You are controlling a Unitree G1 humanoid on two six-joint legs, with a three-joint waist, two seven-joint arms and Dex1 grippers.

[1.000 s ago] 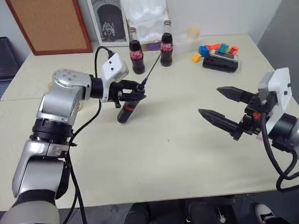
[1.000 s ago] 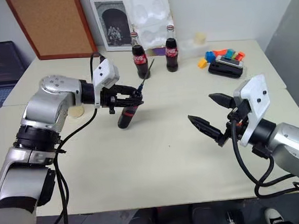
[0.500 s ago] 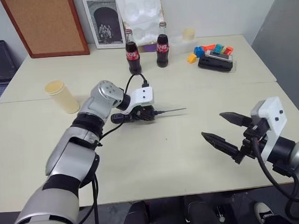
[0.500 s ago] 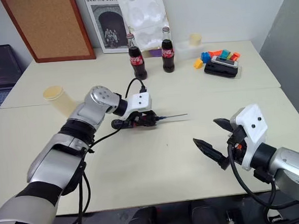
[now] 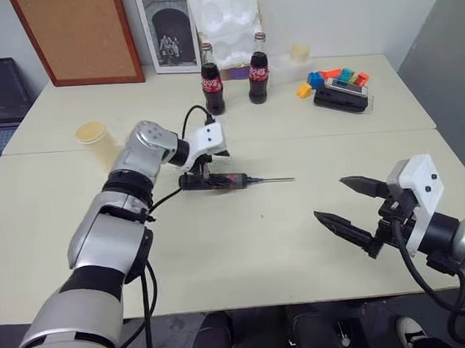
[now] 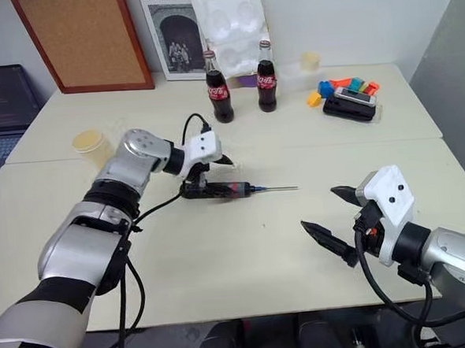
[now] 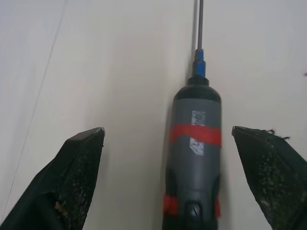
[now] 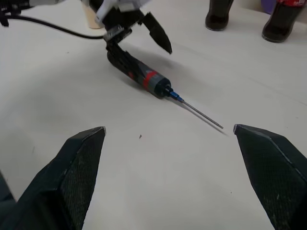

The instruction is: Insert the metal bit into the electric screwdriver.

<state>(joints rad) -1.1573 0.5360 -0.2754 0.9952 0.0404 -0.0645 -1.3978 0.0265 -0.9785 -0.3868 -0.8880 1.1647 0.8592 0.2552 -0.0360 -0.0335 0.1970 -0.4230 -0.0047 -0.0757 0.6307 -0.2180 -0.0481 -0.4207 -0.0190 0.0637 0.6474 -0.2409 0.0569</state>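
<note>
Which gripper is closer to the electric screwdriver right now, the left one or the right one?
Left. The left gripper straddles the electric screwdriver, which lies on the table between its open fingers. The right gripper hangs open well off to the side, beyond the metal bit.

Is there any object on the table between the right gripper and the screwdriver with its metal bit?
Nothing visible is in the way. Between the right gripper and the metal bit sticking out of the screwdriver lies only bare table. The bottles stand farther back.
</note>
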